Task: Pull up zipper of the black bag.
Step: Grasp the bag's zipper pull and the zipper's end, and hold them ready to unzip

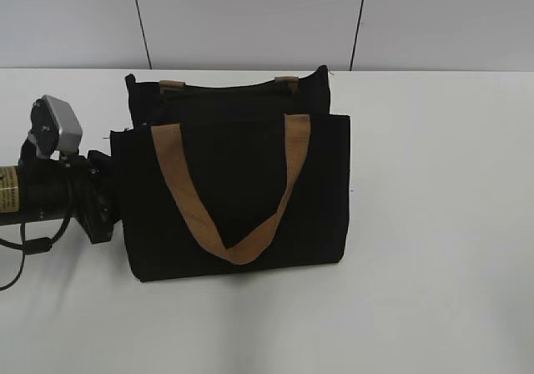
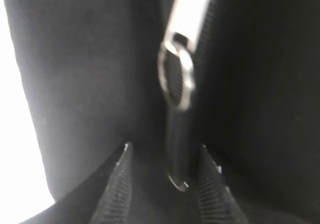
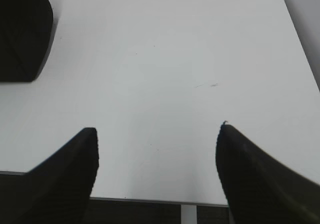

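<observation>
left gripper half open around zipper pull at bag's left end

left gripper point(image 2: 172, 156) up against the left end of the black bag point(image 1: 238, 199), reaching in from the left edge of the exterior view. fingers point(image 2: 117, 189) drawn close on either side of the dark strip of the zipper point(image 2: 176, 84), silver ring of the pull just beyond the tips; blurred at this range, but not yet pinched. light metal tab of the pull running on past the ring.

right gripper point(image 3: 157, 156) spread wide above bare white table point(image 3: 165, 69), holding nothing, out of the exterior view. dark corner of the bag only at the far left of the right wrist view.

bag lying flat a little left of the table's middle, front panel facing the camera. near tan handle point(image 1: 229, 199) lying down the front in a v; far handle showing just as two short tan ends along the top edge.
</observation>
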`<state>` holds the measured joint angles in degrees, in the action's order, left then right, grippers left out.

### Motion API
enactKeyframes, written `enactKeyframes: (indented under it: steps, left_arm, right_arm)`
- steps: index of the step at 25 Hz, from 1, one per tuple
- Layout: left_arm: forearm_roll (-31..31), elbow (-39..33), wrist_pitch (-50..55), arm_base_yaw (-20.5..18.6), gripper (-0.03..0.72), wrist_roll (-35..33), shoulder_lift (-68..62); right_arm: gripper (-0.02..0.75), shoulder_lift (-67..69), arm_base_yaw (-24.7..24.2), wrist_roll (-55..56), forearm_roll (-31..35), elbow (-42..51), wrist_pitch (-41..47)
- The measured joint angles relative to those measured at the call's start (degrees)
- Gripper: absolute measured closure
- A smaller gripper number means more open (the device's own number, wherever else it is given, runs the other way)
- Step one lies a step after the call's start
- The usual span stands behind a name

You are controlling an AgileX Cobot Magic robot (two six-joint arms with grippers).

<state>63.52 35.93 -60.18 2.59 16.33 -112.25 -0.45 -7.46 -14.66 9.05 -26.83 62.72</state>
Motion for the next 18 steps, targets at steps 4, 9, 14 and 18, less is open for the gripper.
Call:
enactKeyframes:
  steps: [4,9,14,18]
  left_arm:
    - [0.05,1.08,-2.12,0.00,0.453,0.00,-1.77]
    - [0.19,1.08,-3.31,0.00,0.666,1.28,-2.01]
    - [2.19,1.08,-0.07,-0.04,0.667,3.82,2.40]
    - [3.94,1.08,7.84,-0.12,0.667,7.97,10.46]
  right_arm:
    - [0.182,0.00,0.00,0.00,0.00,0.00,0.00]
    - [0.182,0.00,0.00,0.00,0.00,0.00,0.00]
    - [0.182,0.00,0.00,0.00,0.00,0.00,-0.06]
    - [0.182,0.00,0.00,0.00,0.00,0.00,-0.05]
